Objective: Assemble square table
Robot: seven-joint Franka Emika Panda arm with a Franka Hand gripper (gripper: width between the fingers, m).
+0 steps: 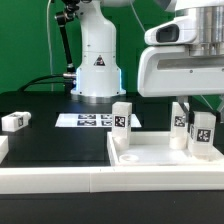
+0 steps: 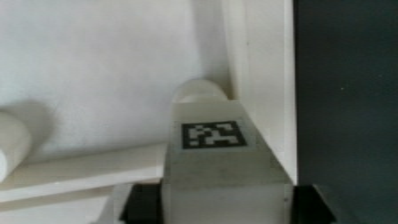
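Observation:
The white square table top [image 1: 150, 160] lies at the exterior view's front right, rim up. Three white tagged legs stand on it: one at its left corner [image 1: 122, 117], one further back [image 1: 180, 120], and one at the right [image 1: 203, 137]. My gripper [image 1: 203, 112] comes down on that right leg. In the wrist view this leg [image 2: 217, 135] fills the gap, with both black pads [image 2: 146, 203] pressed to its sides, next to the top's raised rim [image 2: 260, 50]. My gripper [image 2: 217, 203] is shut on it. A further leg [image 1: 14, 121] lies loose at the far left.
The marker board [image 1: 90, 120] lies flat before the robot base [image 1: 97, 60]. A long white border wall [image 1: 50, 182] runs along the front. Black cables trail at the back left. A rounded white part [image 2: 15, 135] sits beside the gripped leg.

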